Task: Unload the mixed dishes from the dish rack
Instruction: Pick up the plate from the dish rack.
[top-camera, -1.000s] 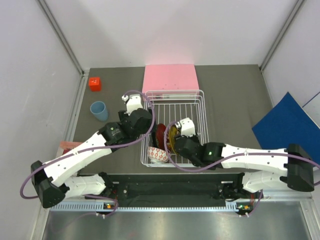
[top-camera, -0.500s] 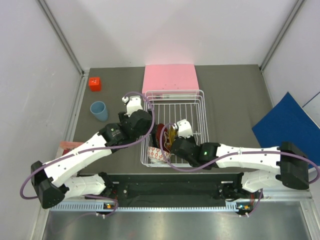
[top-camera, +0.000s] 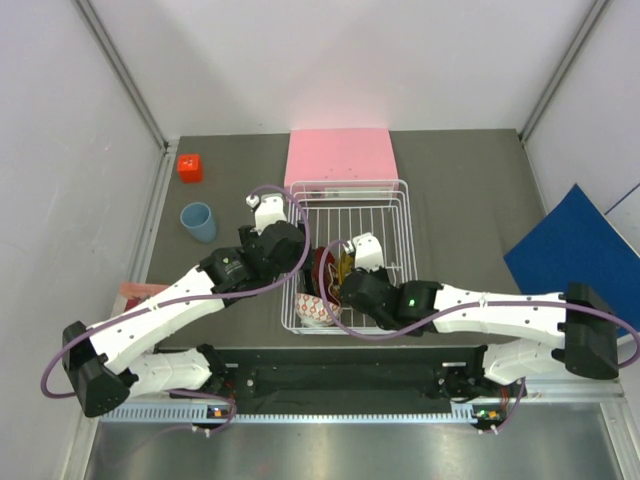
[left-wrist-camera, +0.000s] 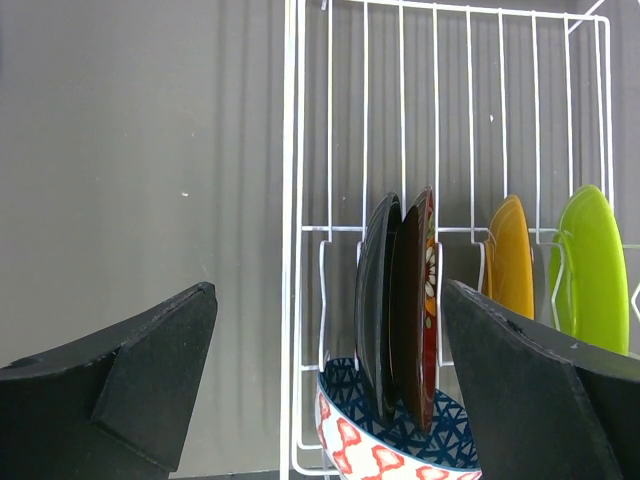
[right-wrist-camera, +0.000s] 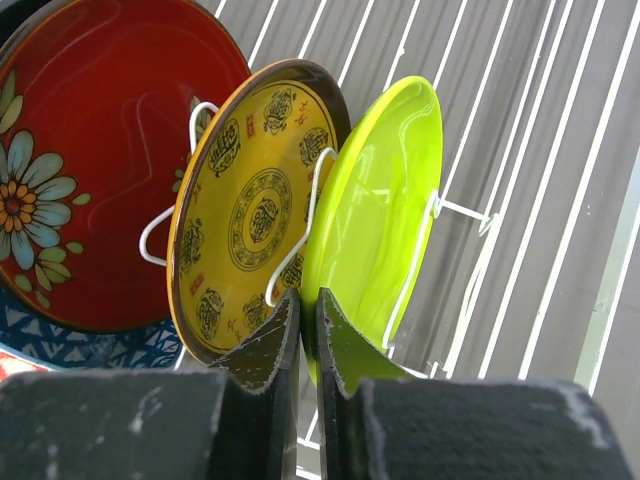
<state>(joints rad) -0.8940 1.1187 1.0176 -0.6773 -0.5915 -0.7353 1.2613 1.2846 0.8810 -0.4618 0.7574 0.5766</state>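
Green plate (right-wrist-camera: 385, 200): right gripper (right-wrist-camera: 308, 340) pinched narrow on lower rim, toward desk's near edge. Risk: lift snags rack prong (right-wrist-camera: 415, 260), knocks neighbouring yellow plate (right-wrist-camera: 250, 210). Left gripper (left-wrist-camera: 330, 290) wide.

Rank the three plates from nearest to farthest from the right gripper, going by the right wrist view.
1. Lime green plate: rim between the right gripper's jaws.
2. Yellow-amber patterned plate: just left.
3. Black-and-red plate: far left.
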